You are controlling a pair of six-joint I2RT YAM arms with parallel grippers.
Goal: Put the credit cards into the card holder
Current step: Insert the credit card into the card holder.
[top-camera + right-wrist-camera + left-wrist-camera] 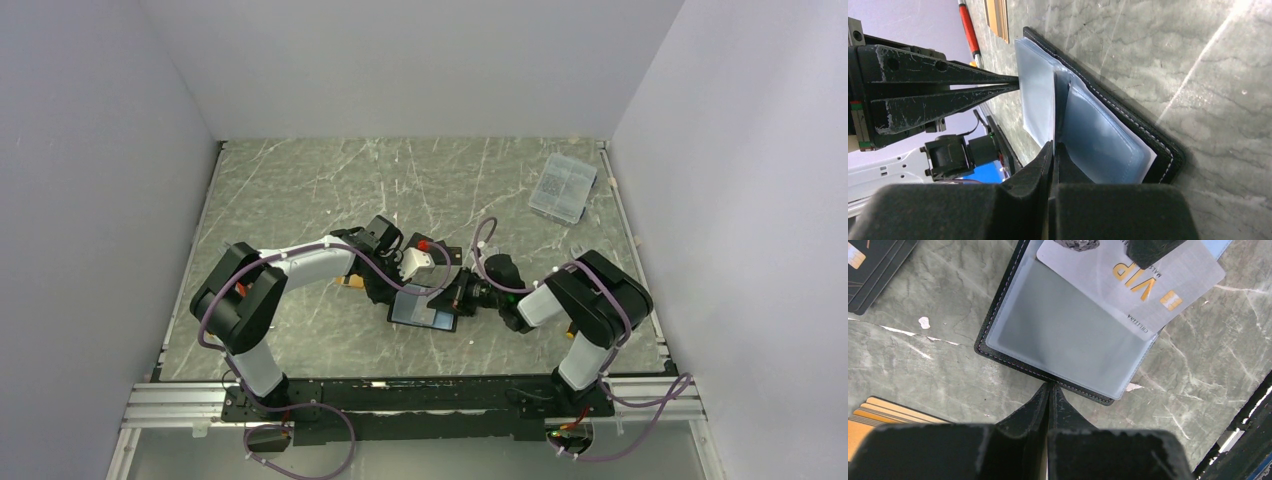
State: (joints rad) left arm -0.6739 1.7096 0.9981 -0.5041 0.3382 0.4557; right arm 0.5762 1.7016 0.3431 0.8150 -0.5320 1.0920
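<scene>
Your right pincer (1053, 147) is clamped on the silver card (1148, 290); your left pincer (1049, 388) pinches the edge of the holder (1063, 335).

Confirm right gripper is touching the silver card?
Touching. Left wrist view shows the silver card pinched under two dark fingers; right wrist view shows the right gripper shut on its edge.

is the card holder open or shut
Open: the card holder lies spread flat, its clear sleeve facing up.
</scene>
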